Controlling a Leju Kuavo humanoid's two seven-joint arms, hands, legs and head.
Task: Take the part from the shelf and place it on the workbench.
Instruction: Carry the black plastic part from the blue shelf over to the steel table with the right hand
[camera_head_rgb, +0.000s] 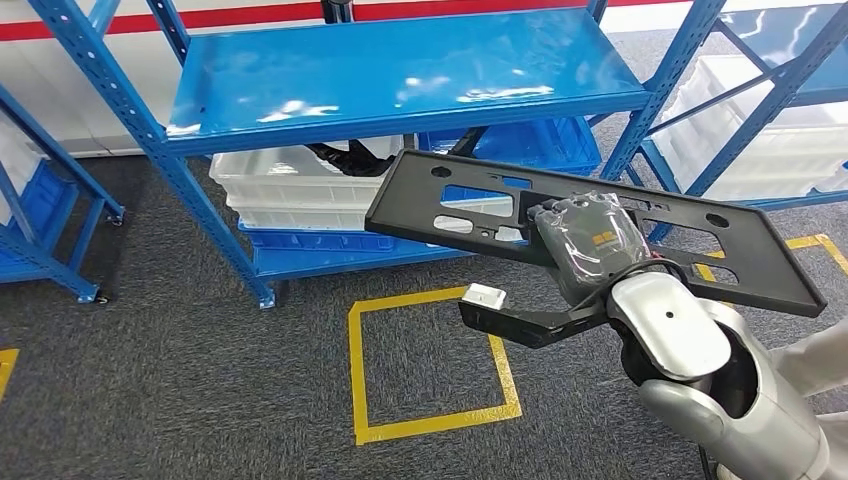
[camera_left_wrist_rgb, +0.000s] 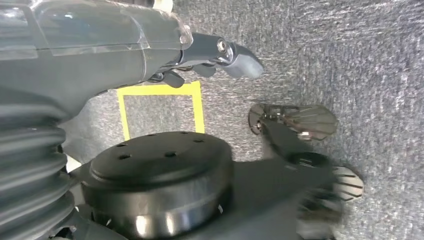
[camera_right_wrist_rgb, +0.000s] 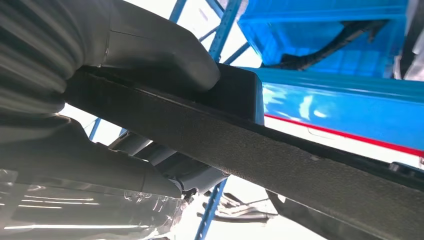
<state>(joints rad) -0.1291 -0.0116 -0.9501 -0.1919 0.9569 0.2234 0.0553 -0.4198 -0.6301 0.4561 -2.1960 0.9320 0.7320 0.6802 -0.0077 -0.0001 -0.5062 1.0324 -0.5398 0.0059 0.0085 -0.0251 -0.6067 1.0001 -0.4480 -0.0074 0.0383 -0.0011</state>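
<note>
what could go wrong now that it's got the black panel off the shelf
The right robot hand grips the long black panel near its middle edge, so both ends overhang and it may tilt or slip in the grasp. The panel's far end sits close to the blue shelf and its upright; a turn could knock it against the frame. The left robot hand hangs over the floor, offering no support.

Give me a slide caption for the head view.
Right hand holds the black part level in front of the blue shelf.
</note>
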